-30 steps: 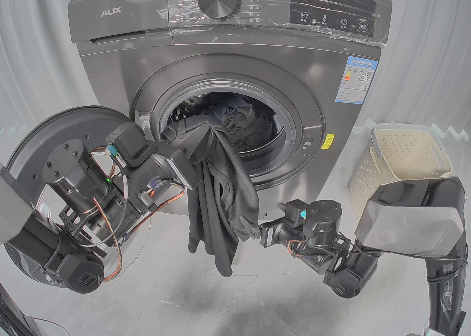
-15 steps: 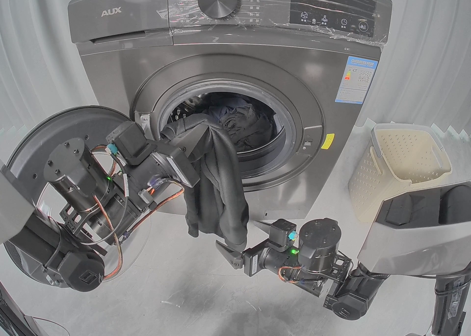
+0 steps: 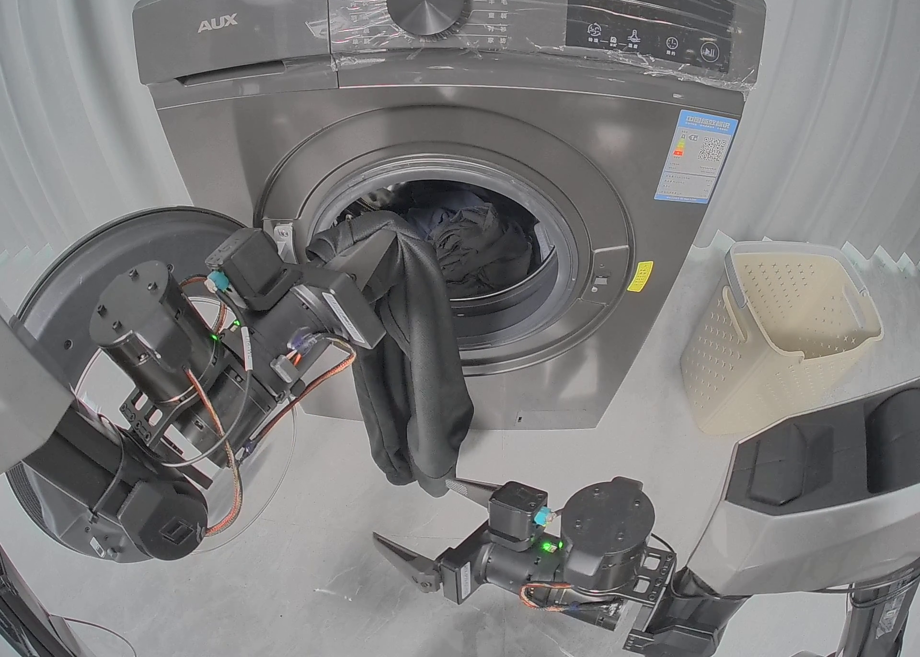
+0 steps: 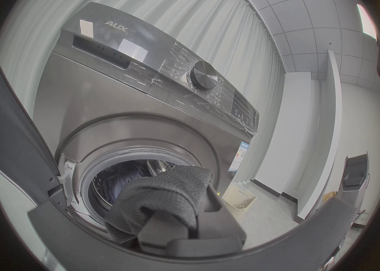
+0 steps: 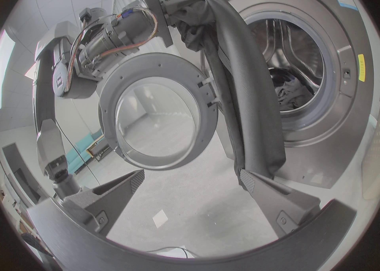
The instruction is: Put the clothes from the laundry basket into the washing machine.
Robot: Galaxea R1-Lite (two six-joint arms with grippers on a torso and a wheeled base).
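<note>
A dark grey garment (image 3: 414, 352) hangs from my left gripper (image 3: 356, 254), which is shut on its upper fold just outside the left rim of the washing machine's (image 3: 441, 103) drum opening. From the left wrist, the garment (image 4: 166, 192) drapes over the fingers (image 4: 190, 220). Low over the floor, my right gripper (image 3: 414, 513) is open beneath the hanging cloth, and one fingertip (image 5: 247, 179) is near the garment's (image 5: 245, 98) bottom end. More dark clothes (image 3: 479, 242) lie inside the drum. The cream laundry basket (image 3: 786, 323) stands on the floor to the right and looks empty.
The round machine door (image 3: 125, 247) stands swung open at the left, behind my left arm, and appears in the right wrist view. Bare grey floor lies in front of the machine. White curtains hang behind.
My right gripper has risen and shifted left, from the garment's right edge to beneath it, now open. The garment's hanging tail has bunched up shorter. The left gripper shifted slightly.
</note>
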